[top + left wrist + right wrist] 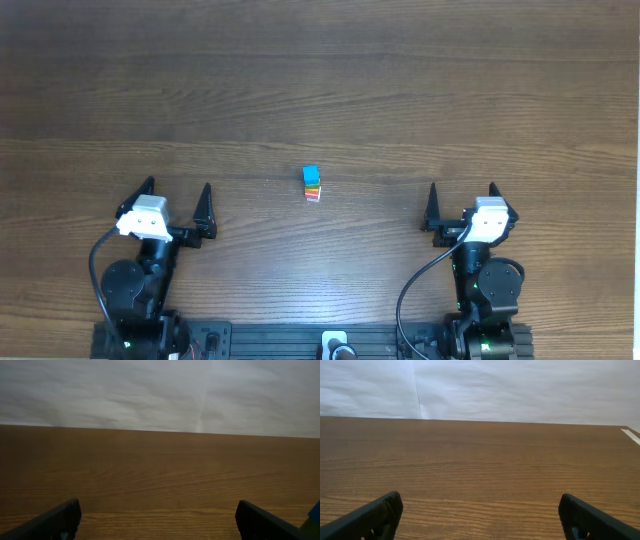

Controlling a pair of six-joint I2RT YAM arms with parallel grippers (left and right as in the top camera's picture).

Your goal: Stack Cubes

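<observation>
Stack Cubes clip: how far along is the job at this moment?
It looks finished. The cubes stand in one stack with the blue cube on top. Nothing is in hand: the left tool and right tool sit open and empty, apart from the stack. Every cube in sight is stacked, so nothing seems left.

A brown wood-grain tabletop spreads across the top view, its grain running from nine o'clock to three o'clock. Along its three o'clock edge lies a narrow pale strip, seen in the right wrist view as a short white band on the wood. Past the tabletop's far edge, toward twelve o'clock, stands a white, softly wrinkled backdrop marked by one upright crease.
</observation>
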